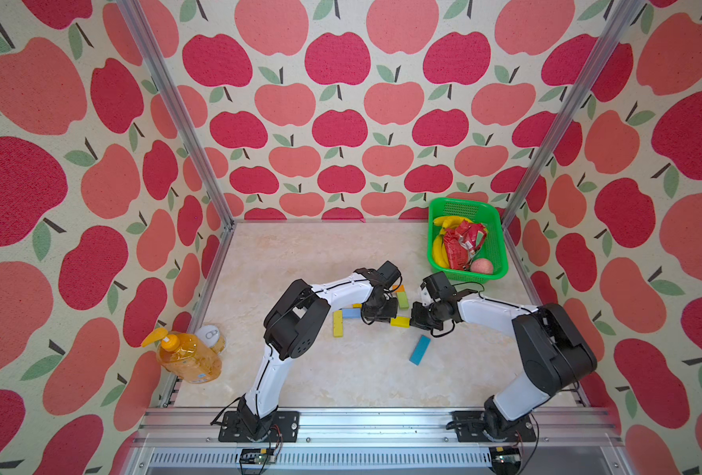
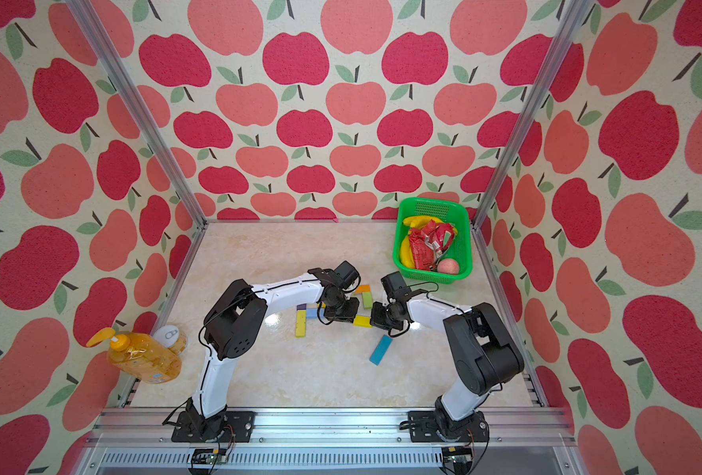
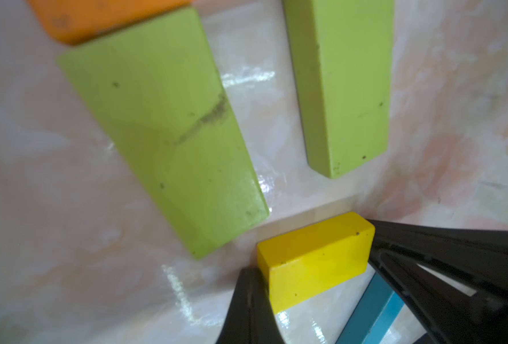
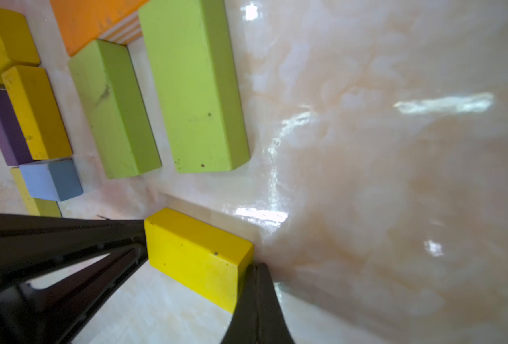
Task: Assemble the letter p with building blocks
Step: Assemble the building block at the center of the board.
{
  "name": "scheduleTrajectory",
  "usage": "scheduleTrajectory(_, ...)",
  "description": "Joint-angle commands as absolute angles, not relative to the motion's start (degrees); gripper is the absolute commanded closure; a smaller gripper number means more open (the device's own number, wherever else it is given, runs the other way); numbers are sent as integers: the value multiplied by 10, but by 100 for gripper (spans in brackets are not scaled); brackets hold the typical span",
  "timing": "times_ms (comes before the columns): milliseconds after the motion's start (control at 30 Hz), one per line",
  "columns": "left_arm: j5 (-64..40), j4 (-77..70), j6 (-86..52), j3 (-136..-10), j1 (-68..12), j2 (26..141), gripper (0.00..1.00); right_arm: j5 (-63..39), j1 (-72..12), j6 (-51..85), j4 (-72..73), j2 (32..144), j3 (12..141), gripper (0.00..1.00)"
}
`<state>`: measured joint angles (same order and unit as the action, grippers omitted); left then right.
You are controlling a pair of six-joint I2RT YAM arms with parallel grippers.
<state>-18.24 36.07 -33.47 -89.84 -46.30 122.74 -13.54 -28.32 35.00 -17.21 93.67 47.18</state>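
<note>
The building blocks (image 1: 402, 300) are small flat bricks in plain colours, and one of them, a short yellow block (image 1: 399, 321), sits between the two grippers. The left gripper (image 3: 310, 256) is shut, with its black fingertips against one end of the block, and the right gripper (image 4: 198, 253) touches the same block in the same way from the opposite end. Whether the block rests on the counter (image 1: 341, 255) or hangs just above it I cannot tell. Just beyond it lie two light green blocks (image 4: 115, 110), side by side with a narrow gap, and an orange block (image 4: 95, 20) at their far ends. Further toward the left arm are a purple block (image 4: 2, 128), a light blue block (image 1: 351, 313) and a long yellow block (image 1: 337, 323), close together. A blue block (image 1: 420, 350) lies alone, tilted, nearer the arm bases.
</note>
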Motion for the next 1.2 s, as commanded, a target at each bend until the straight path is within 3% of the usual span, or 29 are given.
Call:
scheduleTrajectory(0,-194,385,-321,-924,-465,1247,100,-109,-277,328,-215,960,471,100)
scheduleTrajectory(1167,-200,429,-329,-993,-459,1307,100,-134,-245,284,-236,1027,530,100)
